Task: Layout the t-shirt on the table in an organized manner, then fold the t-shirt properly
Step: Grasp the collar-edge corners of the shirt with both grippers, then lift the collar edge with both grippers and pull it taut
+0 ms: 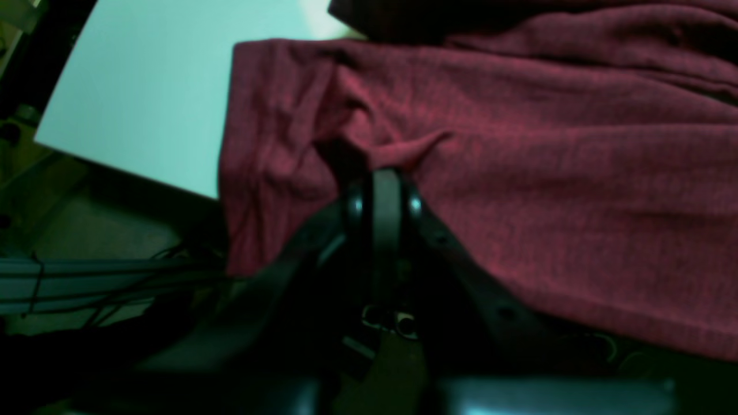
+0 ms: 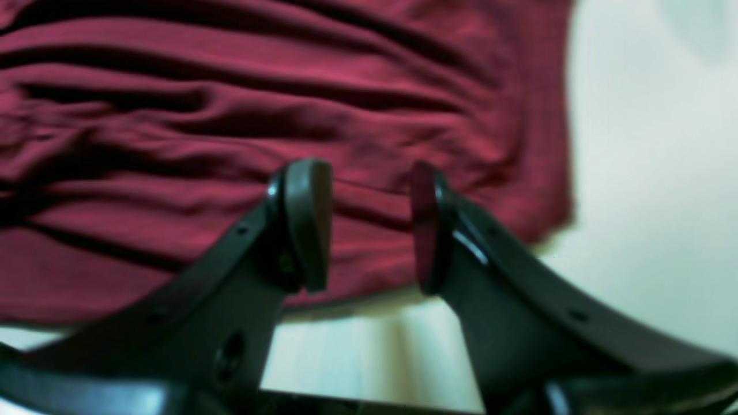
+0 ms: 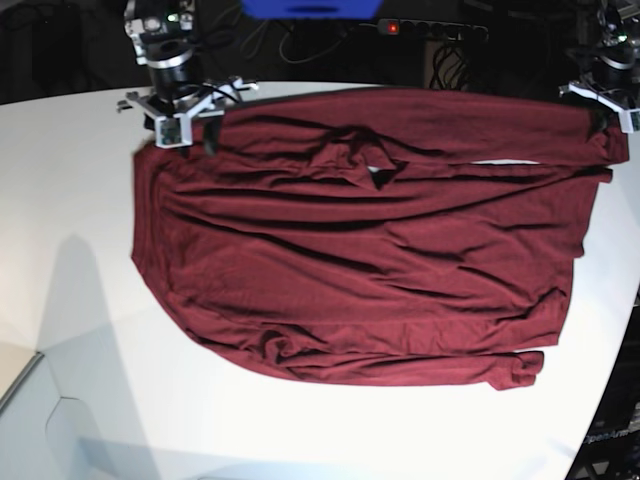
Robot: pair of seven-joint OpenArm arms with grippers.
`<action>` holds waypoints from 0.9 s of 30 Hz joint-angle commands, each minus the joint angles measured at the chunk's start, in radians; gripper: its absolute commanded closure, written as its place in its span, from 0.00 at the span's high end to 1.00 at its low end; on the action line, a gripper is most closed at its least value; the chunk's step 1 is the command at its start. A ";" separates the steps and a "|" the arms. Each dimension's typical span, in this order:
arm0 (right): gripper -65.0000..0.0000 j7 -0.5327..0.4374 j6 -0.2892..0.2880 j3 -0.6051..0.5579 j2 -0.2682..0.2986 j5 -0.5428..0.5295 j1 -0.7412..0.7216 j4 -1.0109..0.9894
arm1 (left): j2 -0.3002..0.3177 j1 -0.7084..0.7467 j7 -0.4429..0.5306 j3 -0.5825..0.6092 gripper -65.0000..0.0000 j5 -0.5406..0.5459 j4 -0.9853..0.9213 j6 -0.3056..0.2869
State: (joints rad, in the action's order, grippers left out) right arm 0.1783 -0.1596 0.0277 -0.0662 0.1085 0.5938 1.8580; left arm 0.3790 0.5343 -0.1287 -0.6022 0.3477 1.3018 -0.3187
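The maroon t-shirt (image 3: pixel 360 260) lies spread and wrinkled across the white table (image 3: pixel 70 250), its neckline (image 3: pixel 375 165) toward the back. My left gripper (image 3: pixel 603 122) is at the shirt's back right corner. In the left wrist view it (image 1: pixel 383 184) is shut, with the t-shirt (image 1: pixel 548 173) puckered around its tips near the table (image 1: pixel 144 86) edge. My right gripper (image 3: pixel 192 135) hovers at the back left corner. There it (image 2: pixel 369 190) stands open just above the t-shirt (image 2: pixel 173 115) hem, nothing between the fingers, with bare table (image 2: pixel 646 173) to the right.
A power strip (image 3: pixel 430 28) with a red light and a blue object (image 3: pixel 310 8) sit behind the table. Cables (image 1: pixel 86 276) hang below the table edge by my left gripper. The curved table edge runs close along the shirt's right side.
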 commanded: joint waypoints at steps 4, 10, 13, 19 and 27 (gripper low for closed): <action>0.37 -0.024 0.002 0.001 0.003 -0.003 0.010 0.010 | 0.018 0.004 0.024 -0.008 0.00 0.006 0.022 0.000; 0.37 0.109 0.002 -0.005 0.010 0.000 0.008 0.009 | 0.018 0.004 0.024 -0.005 0.00 0.006 0.022 0.000; 0.43 0.134 0.002 -0.004 0.010 -0.003 0.010 0.009 | 0.018 0.004 0.024 -0.003 0.00 0.006 0.022 0.000; 0.58 0.139 0.002 -0.004 0.010 0.000 0.013 0.004 | 0.018 0.000 0.024 -0.003 0.00 0.006 0.023 0.000; 0.58 0.135 0.002 -0.005 0.029 -0.003 0.007 -0.045 | 0.018 0.000 0.024 -0.006 0.00 0.006 0.023 0.000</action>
State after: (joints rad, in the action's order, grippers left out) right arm 0.3332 -0.1596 0.0231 -0.0357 0.1085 0.5964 1.7969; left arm 0.3794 0.5320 -0.1276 -0.5995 0.3477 1.3094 -0.3187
